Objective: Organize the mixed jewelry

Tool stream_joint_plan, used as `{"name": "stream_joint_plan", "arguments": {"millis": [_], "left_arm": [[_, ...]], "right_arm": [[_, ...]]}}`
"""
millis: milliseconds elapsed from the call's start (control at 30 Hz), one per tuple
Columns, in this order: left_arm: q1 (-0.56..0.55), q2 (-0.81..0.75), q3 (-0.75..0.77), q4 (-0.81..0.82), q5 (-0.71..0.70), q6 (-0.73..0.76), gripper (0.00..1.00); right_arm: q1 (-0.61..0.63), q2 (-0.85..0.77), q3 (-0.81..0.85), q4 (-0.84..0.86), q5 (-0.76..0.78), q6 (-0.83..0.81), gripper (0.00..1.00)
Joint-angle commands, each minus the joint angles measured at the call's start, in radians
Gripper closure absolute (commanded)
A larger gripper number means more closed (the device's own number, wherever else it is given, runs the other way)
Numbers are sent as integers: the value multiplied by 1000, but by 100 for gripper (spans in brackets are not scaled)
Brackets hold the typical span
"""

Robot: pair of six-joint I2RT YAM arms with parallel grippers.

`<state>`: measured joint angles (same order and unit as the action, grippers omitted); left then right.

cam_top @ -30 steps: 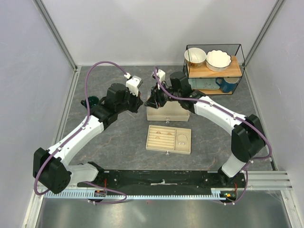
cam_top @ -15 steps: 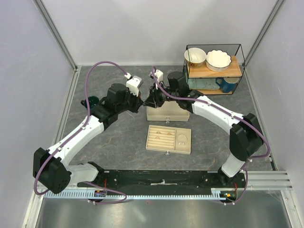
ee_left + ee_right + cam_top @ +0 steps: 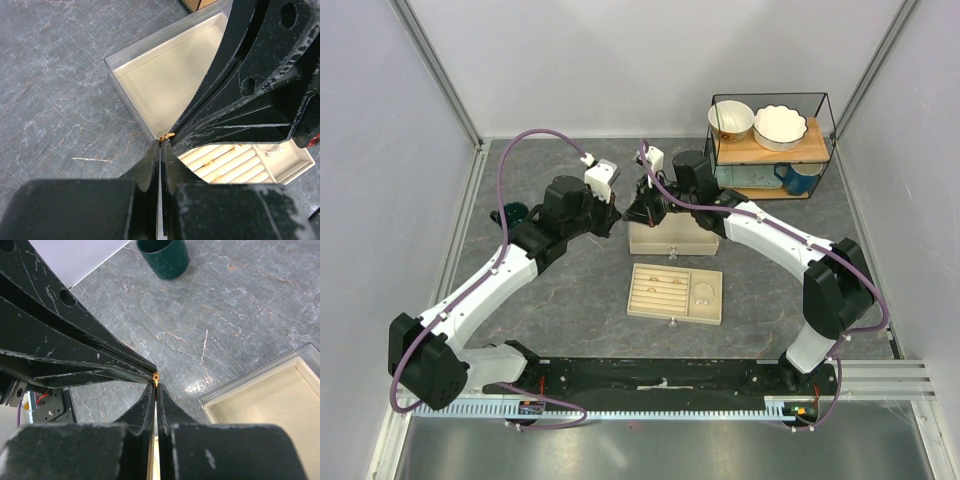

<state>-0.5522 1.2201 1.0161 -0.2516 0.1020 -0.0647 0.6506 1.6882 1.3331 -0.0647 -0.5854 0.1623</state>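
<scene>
- Gold ring [image 3: 167,135] hangs over the desk [image 3: 60,75] beside the box [image 3: 165,80].
- Left hand [image 3: 160,144] and right hand [image 3: 155,386] both pinch it.
- Loosen one only once the other grips firmly.

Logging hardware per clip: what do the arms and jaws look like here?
The left arm and right arm have white links with black joints and bases. A purple cable loops along each. Jaws are long, black, tapered and scuffed pale.
</scene>
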Motion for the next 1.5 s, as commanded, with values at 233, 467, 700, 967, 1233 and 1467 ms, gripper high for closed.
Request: {"name": "stream_joint_plan", "arguments": {"millis": [233, 467, 700, 967, 1233, 1467], "left_arm": [[44, -83, -4, 35, 151, 63, 70], [69, -117, 35, -34, 433, 200, 43], [90, -100, 24, -46, 691, 328, 43], [124, -103, -7, -67, 885, 468, 45], [126, -80, -16, -91, 1010, 542, 46], [123, -48, -4, -81, 1043, 526, 46]], "right_arm": [[3, -102, -20, -43, 47, -79, 100], [-16, -171, -48, -133, 29, -191, 100], [-16, -205, -43, -241, -120, -314, 100], [-16, -291, -87, -282, -238, -415, 100], [-8, -321, -98, -282, -264, -431, 100], [11, -298, -80, -271, -269, -425, 100]]}}
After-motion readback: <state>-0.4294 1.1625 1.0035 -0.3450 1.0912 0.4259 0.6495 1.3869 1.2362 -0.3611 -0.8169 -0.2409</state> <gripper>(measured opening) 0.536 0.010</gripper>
